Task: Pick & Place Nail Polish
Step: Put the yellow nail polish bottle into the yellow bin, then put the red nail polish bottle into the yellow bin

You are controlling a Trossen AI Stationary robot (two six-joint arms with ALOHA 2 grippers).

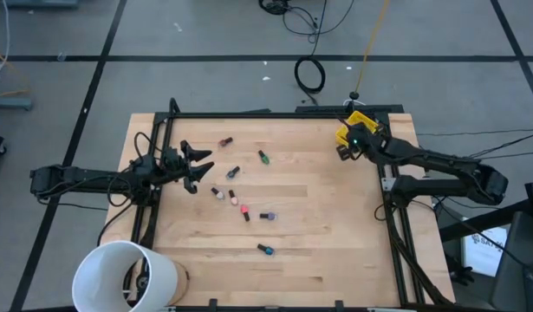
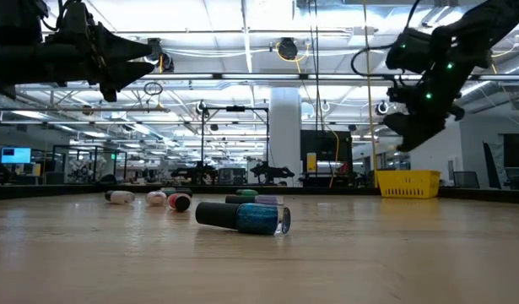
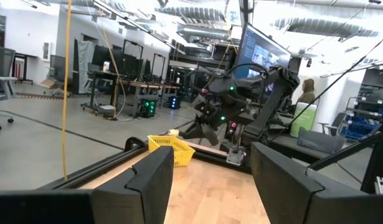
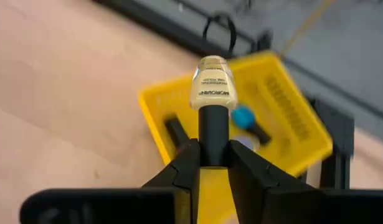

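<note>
My right gripper point(image 1: 345, 150) is shut on a pale yellow nail polish bottle point(image 4: 211, 84) with a black cap. It hangs in the air above the yellow bin point(image 1: 354, 130) at the table's far right. The bin point(image 4: 297, 118) holds a few bottles, one with a blue body point(image 4: 244, 116). Several nail polish bottles lie on their sides on the wood at mid-table, among them a red one point(image 1: 224, 141), a green one point(image 1: 263, 157) and a teal one point(image 1: 265, 250). My left gripper point(image 1: 198, 165) is open and empty, in the air point(image 2: 128, 63) at the table's left. My right gripper pinches the bottle's black cap point(image 4: 213, 134) between its two fingers. The bottle sticks out past the fingertips in line with the fingers, body end away from the gripper. The fingers slant down from the table's right side. The bottle is lifted clear, over the bin.
A large white bucket point(image 1: 127, 277) stands at the table's near left corner. A dark frame point(image 1: 249, 113) runs along the table's edges. The teal bottle point(image 2: 251, 217) lies nearest the low camera. The near half of the table has bare wood point(image 1: 335, 260).
</note>
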